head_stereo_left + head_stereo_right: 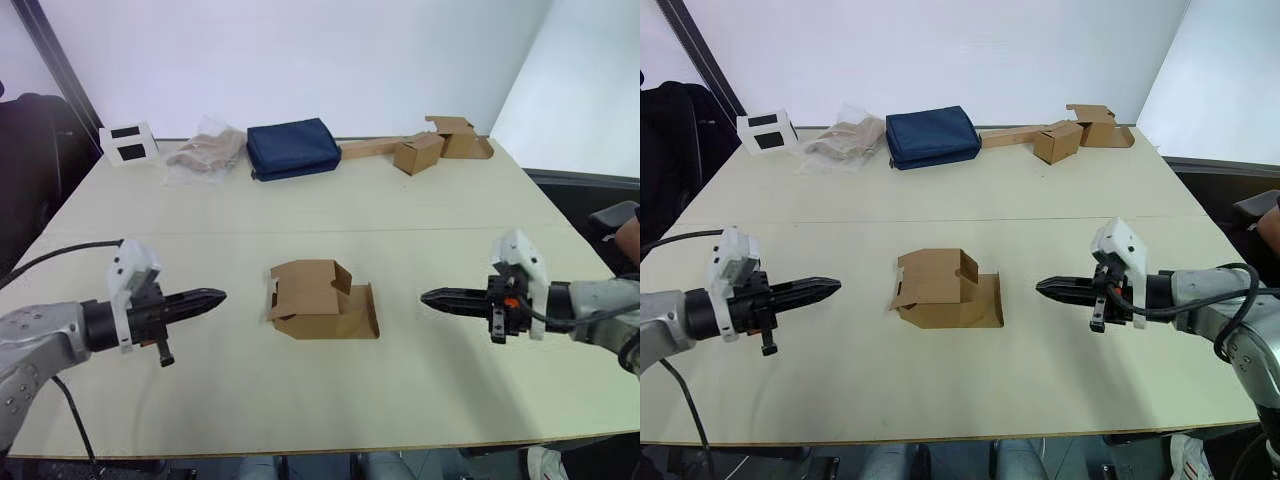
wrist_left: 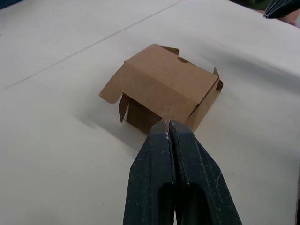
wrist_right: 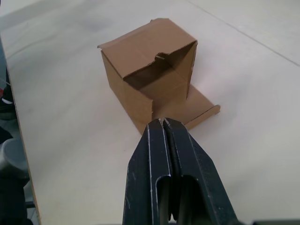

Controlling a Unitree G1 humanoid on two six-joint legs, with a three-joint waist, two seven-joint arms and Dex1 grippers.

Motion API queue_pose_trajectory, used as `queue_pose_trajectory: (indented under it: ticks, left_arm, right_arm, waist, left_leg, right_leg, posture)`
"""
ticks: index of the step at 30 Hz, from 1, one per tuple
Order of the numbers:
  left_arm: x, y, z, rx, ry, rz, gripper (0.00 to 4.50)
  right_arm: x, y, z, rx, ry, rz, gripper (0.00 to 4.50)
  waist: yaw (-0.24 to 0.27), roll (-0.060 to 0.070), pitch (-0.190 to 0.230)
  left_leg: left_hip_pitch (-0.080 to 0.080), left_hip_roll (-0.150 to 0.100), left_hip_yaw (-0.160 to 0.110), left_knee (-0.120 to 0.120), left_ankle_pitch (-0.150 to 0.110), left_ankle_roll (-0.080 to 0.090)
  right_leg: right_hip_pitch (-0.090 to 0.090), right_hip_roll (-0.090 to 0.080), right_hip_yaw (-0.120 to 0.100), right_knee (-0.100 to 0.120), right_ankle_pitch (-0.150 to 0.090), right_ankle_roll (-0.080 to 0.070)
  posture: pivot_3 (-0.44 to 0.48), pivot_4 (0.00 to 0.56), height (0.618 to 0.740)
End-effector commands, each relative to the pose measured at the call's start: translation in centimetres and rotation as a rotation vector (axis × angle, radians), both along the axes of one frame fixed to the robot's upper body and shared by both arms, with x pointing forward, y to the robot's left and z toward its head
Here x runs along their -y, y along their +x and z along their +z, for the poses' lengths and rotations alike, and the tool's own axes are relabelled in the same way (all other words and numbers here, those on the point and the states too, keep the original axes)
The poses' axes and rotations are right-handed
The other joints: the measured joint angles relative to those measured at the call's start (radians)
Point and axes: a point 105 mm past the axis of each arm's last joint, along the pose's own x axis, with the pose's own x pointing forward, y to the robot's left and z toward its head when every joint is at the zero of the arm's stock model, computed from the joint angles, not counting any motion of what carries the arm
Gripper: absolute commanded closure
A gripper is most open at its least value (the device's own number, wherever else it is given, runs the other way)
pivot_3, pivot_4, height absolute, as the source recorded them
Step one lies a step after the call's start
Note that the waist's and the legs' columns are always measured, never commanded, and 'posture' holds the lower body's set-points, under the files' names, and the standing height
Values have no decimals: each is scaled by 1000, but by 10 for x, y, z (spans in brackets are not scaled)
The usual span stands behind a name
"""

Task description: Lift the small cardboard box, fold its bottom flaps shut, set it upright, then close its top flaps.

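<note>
Left eye view puts your left hand (image 1: 212, 297) low over the desk (image 1: 420, 200), its two black fingers pressed together and empty, pointing at the small cardboard box (image 1: 318, 298) from well apart. That box lies on its side at the middle of the desk, between your two hands and untouched; one flap lies flat on the desk toward your right, and smaller flaps stick out at the end facing your left. Your right hand (image 1: 432, 297) mirrors the left, fingers together, holding nothing, tip aimed at the box's open end. Since the lift has not begun, you will likely want to part both pairs of fingers before closing in, as shut tips can only push the light box away. Judging by the wrist views, the firm side walls look the better hold; the loose flaps would probably bend under a pinch. Bring both hands in evenly so the box does not slide or spin, and keep the flat flap free for folding.
</note>
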Motion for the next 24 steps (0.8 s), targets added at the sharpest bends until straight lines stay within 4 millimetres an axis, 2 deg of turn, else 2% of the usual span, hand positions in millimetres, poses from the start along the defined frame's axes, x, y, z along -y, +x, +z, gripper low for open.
queue_pose_trajectory:
  ticks: [1,6,10,20,24]
  left_arm:
    - [-6,1,6,40,31,9,4472]
    - [-7,-1,6,14,31,-20,4472]
    - [-15,0,3,12,56,-15,4472]
    - [-9,6,3,-34,17,-53,4472]
    - [-7,10,-6,-92,17,-86,4472]
  right_arm:
    - [-1,-4,9,44,-19,15,4500]
    - [-7,-5,8,48,-8,19,4500]
    - [-10,-3,6,55,3,11,4500]
    - [-12,1,12,81,15,-4,4500]
    - [-17,-2,3,72,-14,17,4500]
  waist:
    - [0,0,0]
    - [0,0,0]
    - [0,0,0]
    - [0,0,0]
    - [0,0,0]
  left_leg:
    - [0,0,0,0,0,0]
    - [0,0,0,0,0,0]
    - [0,0,0,0,0,0]
    - [0,0,1,0,0,0]
    - [0,0,1,0,0,0]
  right_leg:
    - [0,0,0,0,0,0]
    - [0,0,0,0,0,0]
    - [0,0,0,0,0,0]
    - [-1,-1,0,0,0,0]
    - [0,-1,0,0,0,0]
  posture:
    - [0,150,740]
    - [0,150,740]
    - [0,150,740]
    - [0,150,740]
    - [0,150,740]
